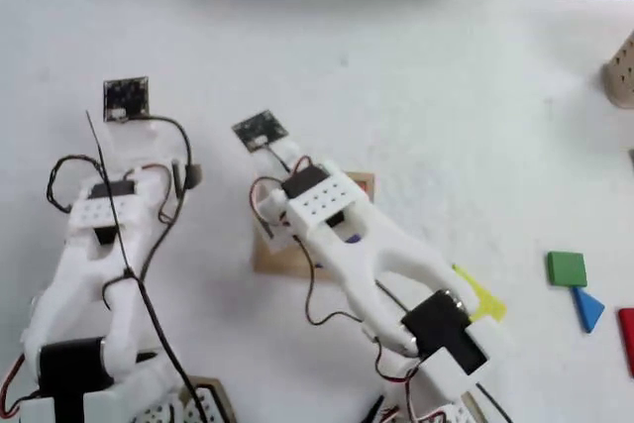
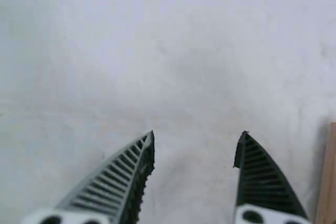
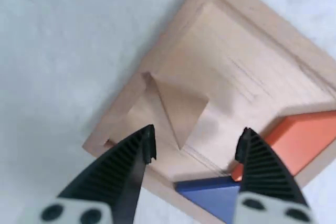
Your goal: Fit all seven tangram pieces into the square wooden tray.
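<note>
The square wooden tray [image 3: 247, 40] lies under my right gripper [image 3: 197, 129], which hangs open just above it with nothing between its fingers. Inside the tray sit an orange piece [image 3: 302, 137], a blue triangle [image 3: 212, 195] and a wood-coloured triangle [image 3: 181, 111]. In the high view the right arm [image 1: 332, 210] covers most of the tray [image 1: 272, 260]. A yellow piece [image 1: 482, 296] pokes out beside that arm. A green square [image 1: 567, 268], a blue triangle [image 1: 587, 308] and a red piece [image 1: 626, 339] lie at the right. My left gripper [image 2: 198, 135] is open over bare table, with the tray's edge [image 2: 327, 177] beside it.
A pale wooden block with holes [image 1: 621, 71] stands at the far right edge. Another wooden edge [image 1: 213, 395] shows at the front by the left arm's base [image 1: 94, 215]. Cables loop around both arms. White table stretches across the back.
</note>
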You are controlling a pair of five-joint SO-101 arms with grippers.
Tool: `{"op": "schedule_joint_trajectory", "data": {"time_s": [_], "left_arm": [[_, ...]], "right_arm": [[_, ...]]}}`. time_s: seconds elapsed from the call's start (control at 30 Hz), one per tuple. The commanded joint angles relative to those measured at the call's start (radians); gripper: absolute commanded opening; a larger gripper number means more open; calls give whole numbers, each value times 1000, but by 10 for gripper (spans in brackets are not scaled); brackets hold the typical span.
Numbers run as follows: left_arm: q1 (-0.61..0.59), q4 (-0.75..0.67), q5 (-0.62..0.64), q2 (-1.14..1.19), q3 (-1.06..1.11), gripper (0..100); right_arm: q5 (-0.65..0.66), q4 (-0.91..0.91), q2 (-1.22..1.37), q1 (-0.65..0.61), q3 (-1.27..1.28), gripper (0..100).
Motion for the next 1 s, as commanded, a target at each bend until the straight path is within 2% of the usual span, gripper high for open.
{"op": "schedule_joint_trajectory", "data": {"time_s": [0.0,0.13,0.27,0.33,0.47,0.67,0.8,0.97], "left_arm": [[7,-21,29,-36,-51,253],[7,-21,29,-36,-51,253],[44,-21,25,-36,-49,253],[79,-15,23,-36,-46,253],[125,-21,21,-41,-21,252],[147,14,21,-44,-20,248],[216,17,20,-44,-17,139],[360,8,-68,-44,-17,34]], "right_arm": [[17,62,-64,45,-78,243],[15,88,-108,171,-80,186],[17,111,-122,272,-55,3],[17,154,-125,311,-54,33],[17,202,-199,375,-34,19],[77,71,-380,472,193,18],[94,-28,-481,515,339,18],[95,-61,-562,604,397,18]]}}
